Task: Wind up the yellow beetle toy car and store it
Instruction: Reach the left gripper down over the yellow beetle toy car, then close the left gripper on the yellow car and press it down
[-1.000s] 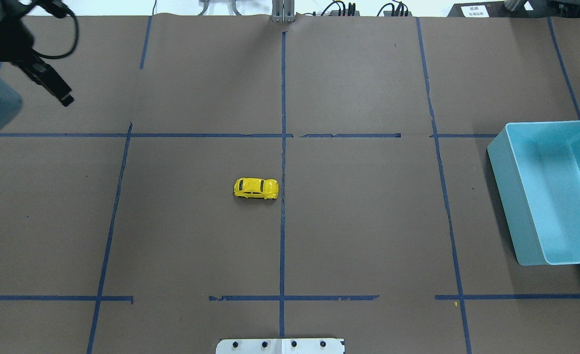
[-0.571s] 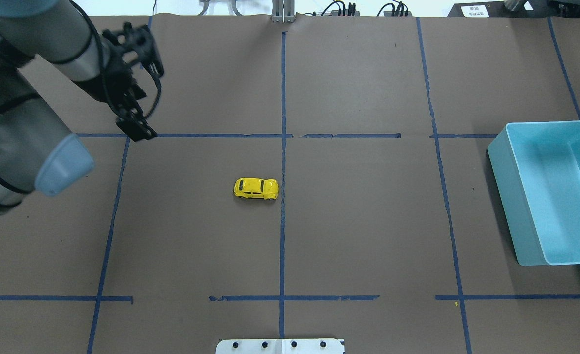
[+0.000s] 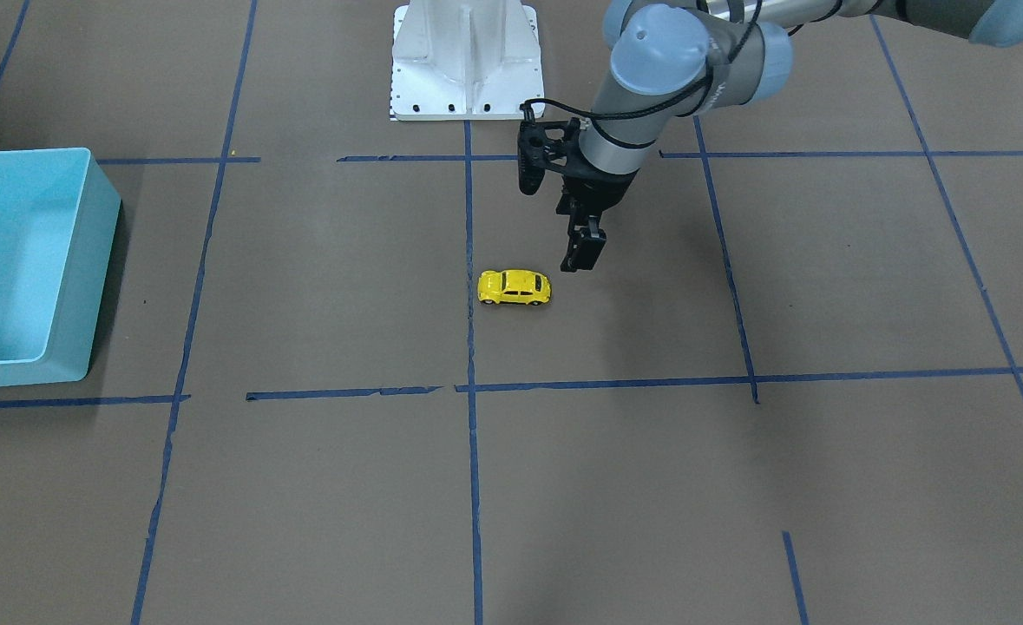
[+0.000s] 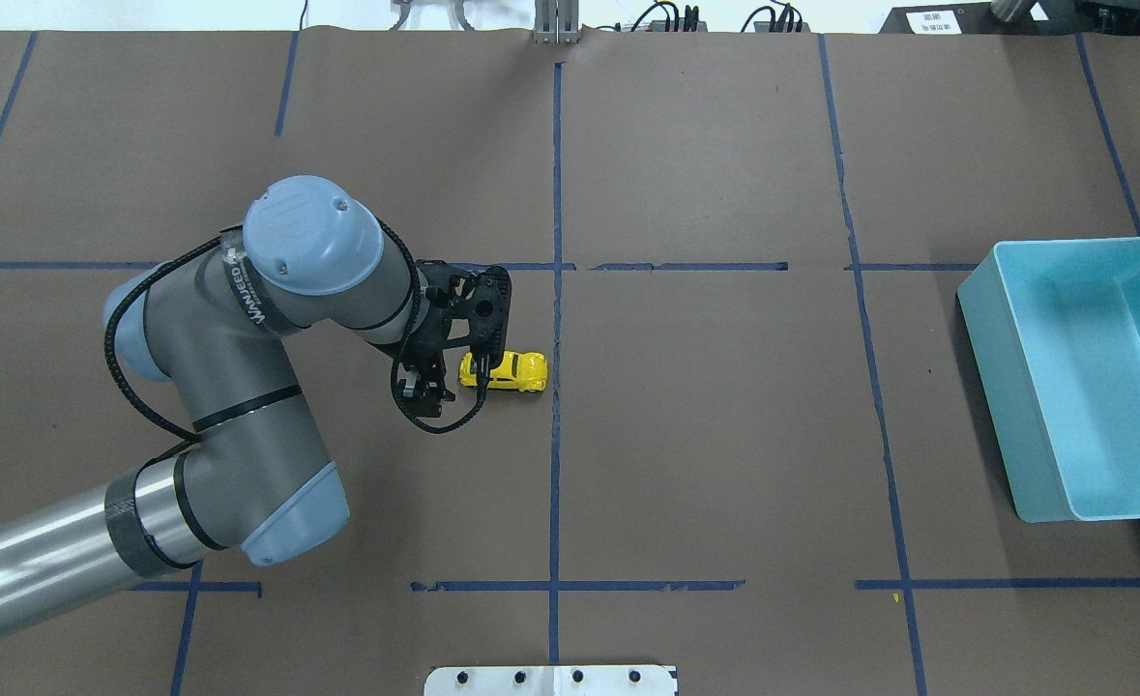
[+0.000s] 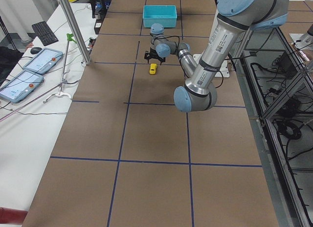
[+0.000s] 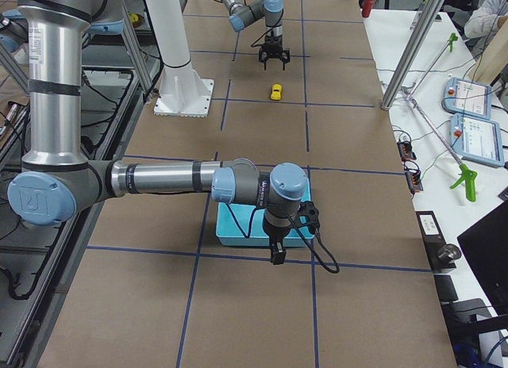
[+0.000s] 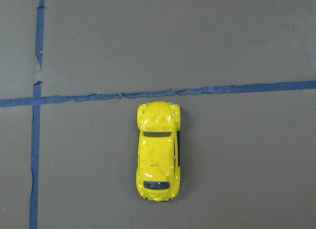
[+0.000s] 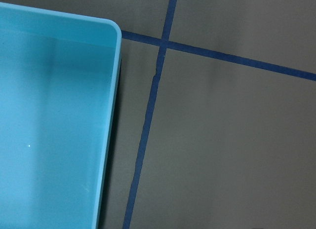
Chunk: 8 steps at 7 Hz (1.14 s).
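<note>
The yellow beetle toy car stands on its wheels on the brown table, just left of the centre tape line. It also shows in the front view and lies lengthwise in the middle of the left wrist view. My left gripper hangs above the table just left of the car, open and empty; it also shows in the front view. The light-blue bin stands empty at the right edge. My right gripper hovers by the bin's near corner; I cannot tell whether it is open or shut.
Blue tape lines divide the brown table into squares. The white robot base plate sits at the robot's edge of the table. Tablets and cables lie on a side bench beyond the table.
My left arm has swung in from the far left corner to the middle of the table, and its gripper now hangs beside the car. The car and bin have not moved.
</note>
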Each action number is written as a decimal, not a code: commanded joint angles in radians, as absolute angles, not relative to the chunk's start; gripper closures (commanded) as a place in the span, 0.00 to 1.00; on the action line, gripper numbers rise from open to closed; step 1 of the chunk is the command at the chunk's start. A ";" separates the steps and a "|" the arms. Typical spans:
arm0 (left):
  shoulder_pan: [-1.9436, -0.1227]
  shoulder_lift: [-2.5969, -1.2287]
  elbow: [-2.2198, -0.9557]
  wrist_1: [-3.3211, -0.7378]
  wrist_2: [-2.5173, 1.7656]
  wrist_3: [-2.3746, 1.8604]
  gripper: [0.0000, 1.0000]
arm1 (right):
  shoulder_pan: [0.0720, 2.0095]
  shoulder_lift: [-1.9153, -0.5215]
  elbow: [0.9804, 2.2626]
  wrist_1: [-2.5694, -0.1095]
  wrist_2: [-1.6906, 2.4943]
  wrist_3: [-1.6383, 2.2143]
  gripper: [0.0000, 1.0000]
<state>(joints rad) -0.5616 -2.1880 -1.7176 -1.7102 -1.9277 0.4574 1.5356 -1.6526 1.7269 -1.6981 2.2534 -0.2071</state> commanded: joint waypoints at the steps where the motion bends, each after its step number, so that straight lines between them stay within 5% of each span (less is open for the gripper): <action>1: -0.557 -2.220 -1.642 -1.733 -1.917 0.430 0.01 | 1.536 -1.654 1.726 -1.698 2.253 -0.207 0.00; 3: -0.557 -2.293 -1.519 -1.753 -1.917 0.410 0.01 | 1.536 -1.654 1.726 -1.698 2.252 -0.207 0.00; 8: -0.552 -2.318 -1.437 -1.807 -1.922 0.410 0.01 | 1.536 -1.657 1.724 -1.698 2.252 -0.207 0.00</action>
